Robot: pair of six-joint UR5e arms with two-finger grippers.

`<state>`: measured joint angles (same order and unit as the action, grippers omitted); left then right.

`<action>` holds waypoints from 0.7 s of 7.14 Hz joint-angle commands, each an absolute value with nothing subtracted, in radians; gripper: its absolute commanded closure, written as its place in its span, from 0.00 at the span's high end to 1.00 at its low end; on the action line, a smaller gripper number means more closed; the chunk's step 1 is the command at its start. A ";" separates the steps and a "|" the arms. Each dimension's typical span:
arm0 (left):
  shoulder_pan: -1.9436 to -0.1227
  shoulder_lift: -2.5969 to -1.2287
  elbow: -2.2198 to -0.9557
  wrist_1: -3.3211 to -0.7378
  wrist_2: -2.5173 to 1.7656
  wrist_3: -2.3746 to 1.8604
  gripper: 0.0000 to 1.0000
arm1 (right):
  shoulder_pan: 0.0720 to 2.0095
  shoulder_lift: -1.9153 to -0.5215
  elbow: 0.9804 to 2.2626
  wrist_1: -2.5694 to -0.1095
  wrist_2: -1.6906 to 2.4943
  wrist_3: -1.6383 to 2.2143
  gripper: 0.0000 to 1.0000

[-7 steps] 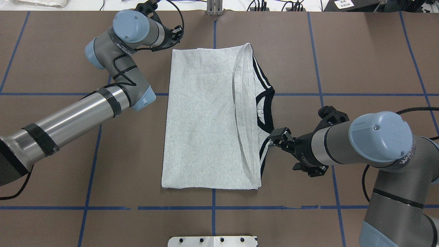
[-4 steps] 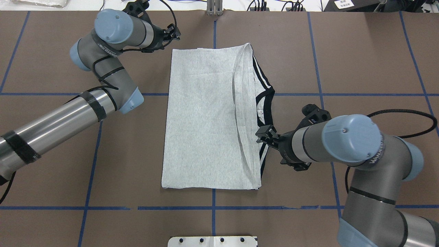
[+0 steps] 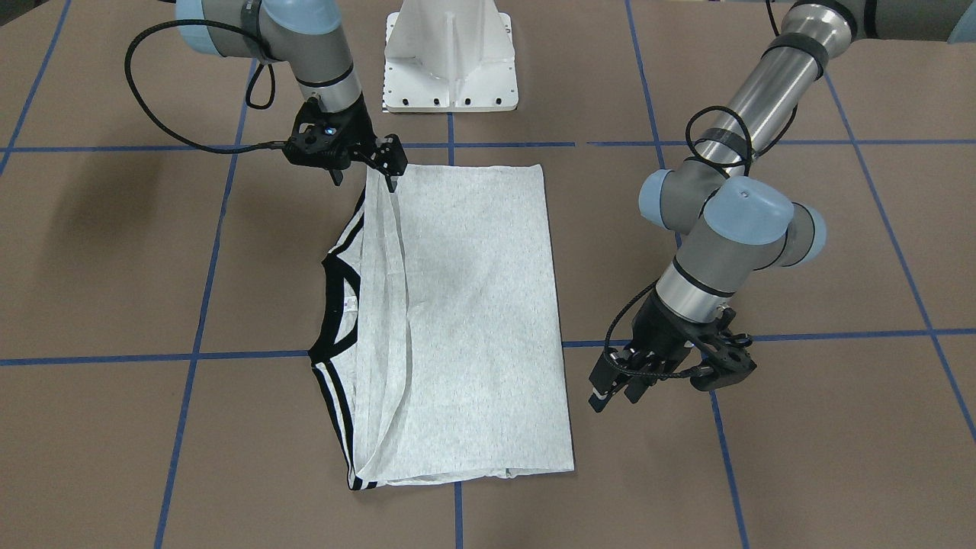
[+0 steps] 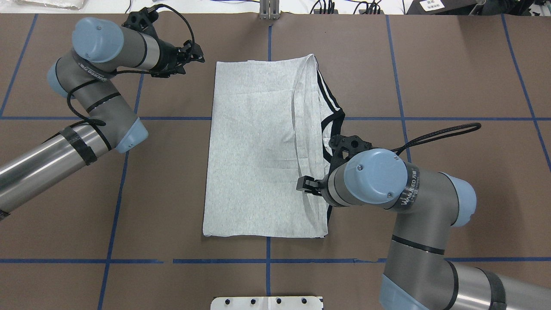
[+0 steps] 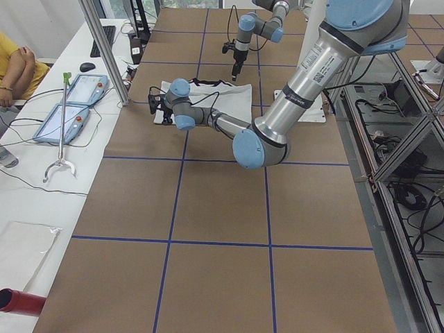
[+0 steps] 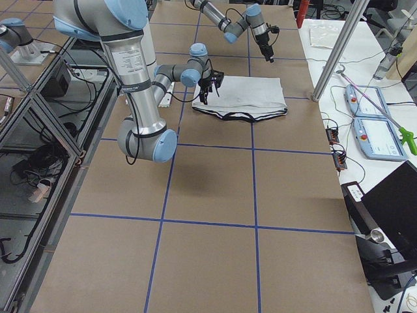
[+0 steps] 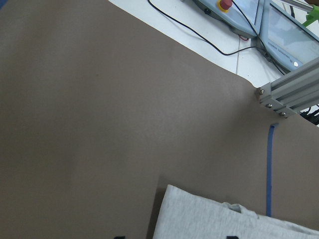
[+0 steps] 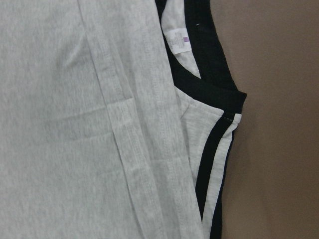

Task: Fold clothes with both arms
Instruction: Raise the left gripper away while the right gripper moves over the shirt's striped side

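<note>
Overhead exterior view: the folded T-shirt (image 4: 254, 150) lies flat in the middle of the bench (image 4: 452, 64). The right tool (image 4: 303, 184) hovers over its striped side, jaws apart. The left tool (image 4: 196, 49) is beside its far corner, also apart.

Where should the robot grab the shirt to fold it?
Probably the striped shoulder edge of the shirt, coming from the collar side. It lies flat with bare table beside it, leaving room to slide under all layers.
</note>
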<state>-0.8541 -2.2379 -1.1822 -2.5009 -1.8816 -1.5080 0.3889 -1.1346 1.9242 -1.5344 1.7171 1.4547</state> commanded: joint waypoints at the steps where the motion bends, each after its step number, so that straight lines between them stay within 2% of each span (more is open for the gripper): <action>1: -0.856 -2.221 -1.206 -2.502 -1.887 -1.508 0.74 | 0.379 -1.053 1.817 -1.609 1.715 1.190 1.00; 5: -0.856 -2.206 -1.219 -2.500 -1.888 -1.508 0.74 | 0.360 -1.028 1.761 -1.689 1.694 1.051 1.00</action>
